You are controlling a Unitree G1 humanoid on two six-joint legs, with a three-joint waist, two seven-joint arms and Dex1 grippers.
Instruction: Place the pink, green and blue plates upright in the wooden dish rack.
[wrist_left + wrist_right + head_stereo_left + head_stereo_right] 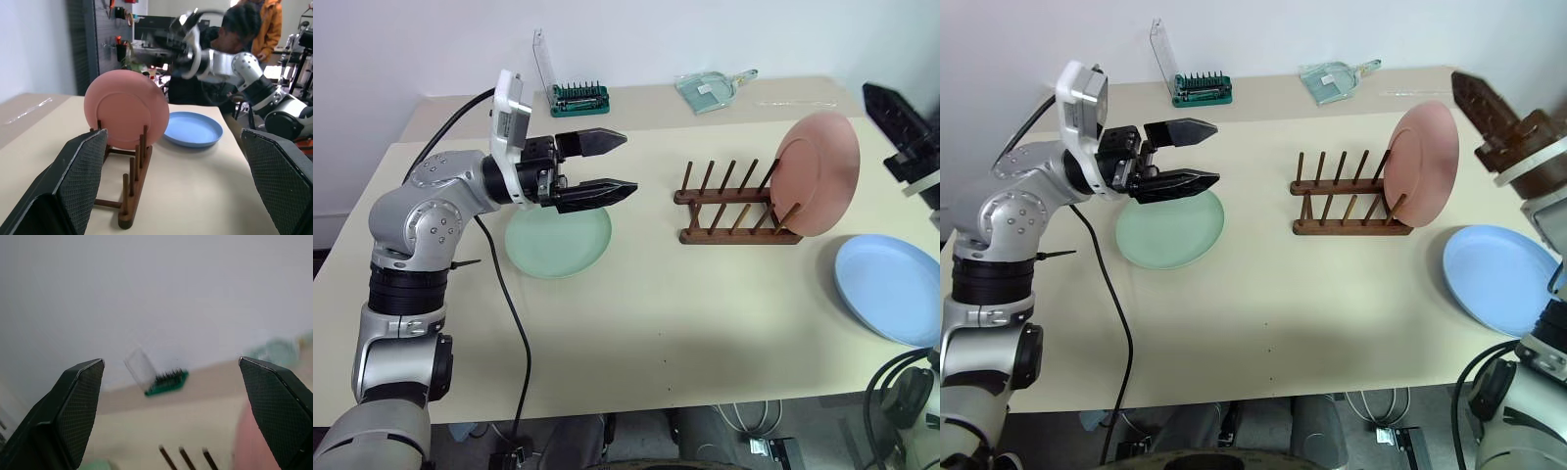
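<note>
On the cream table, head view: salmon pink round plate [818, 171] upright in the dark wooden peg rack [736, 206]; left gripper [605, 164], jaws apart and empty, hovers directly over the flat mint green plate [558, 241]. Right wrist view: right gripper [171, 406] spread, empty. Light blue plate [1500, 277] lies flat nearest it.

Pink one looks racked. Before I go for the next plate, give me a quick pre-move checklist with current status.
1. Pink plate upright at the right end of the wooden dish rack: ok.
2. Right pincer open, holding nothing: ok.
3. Left pincer open, empty, above the green plate: ok.
4. Green plate flat on the table, unobstructed: ok.
5. Blue plate flat, right of the rack: ok.
6. Free peg slots left of the pink plate: ok.
</note>
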